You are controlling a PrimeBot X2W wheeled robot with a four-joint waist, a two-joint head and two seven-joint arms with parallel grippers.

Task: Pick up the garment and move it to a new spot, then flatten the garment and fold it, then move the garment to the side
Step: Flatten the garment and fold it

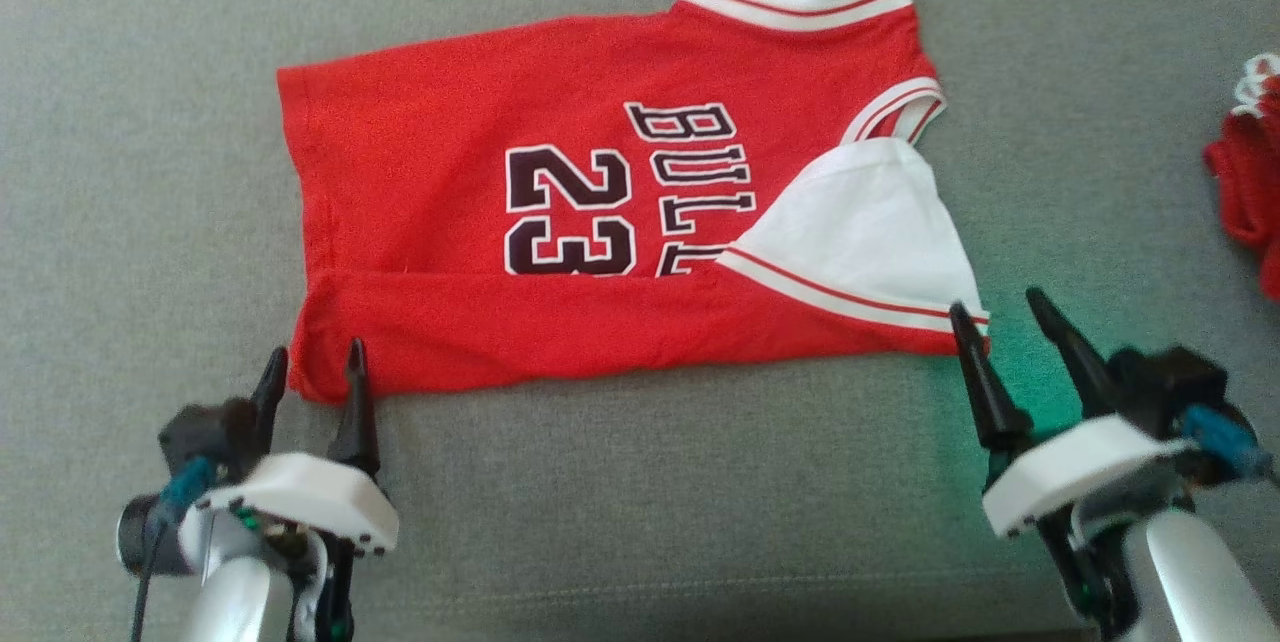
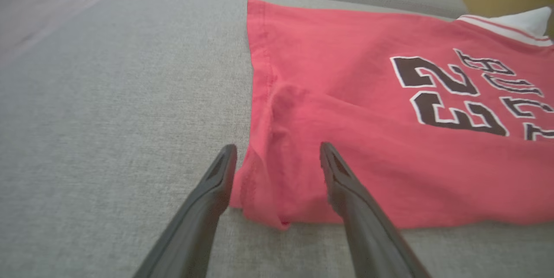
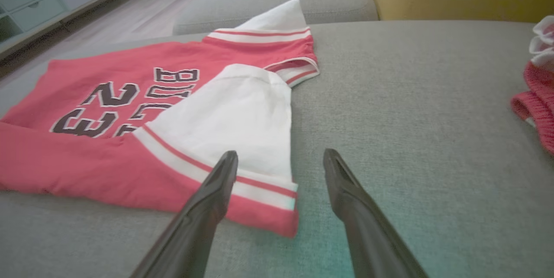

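Just ahead of both finger pairs: the jersey's near, folded-over edge on the grey cushion.

The red jersey lies flat, its long axis running crosswise from one gripper to the other, hem toward the left gripper and collar and white sleeves toward the right gripper. The left fingers, spread and empty, straddle the near hem corner. The right fingers, also spread and empty, straddle the near sleeve corner, the outer one over bare cushion. Each arm is nearest its own corner, so the next fold probably carries both corners along with the fingers.
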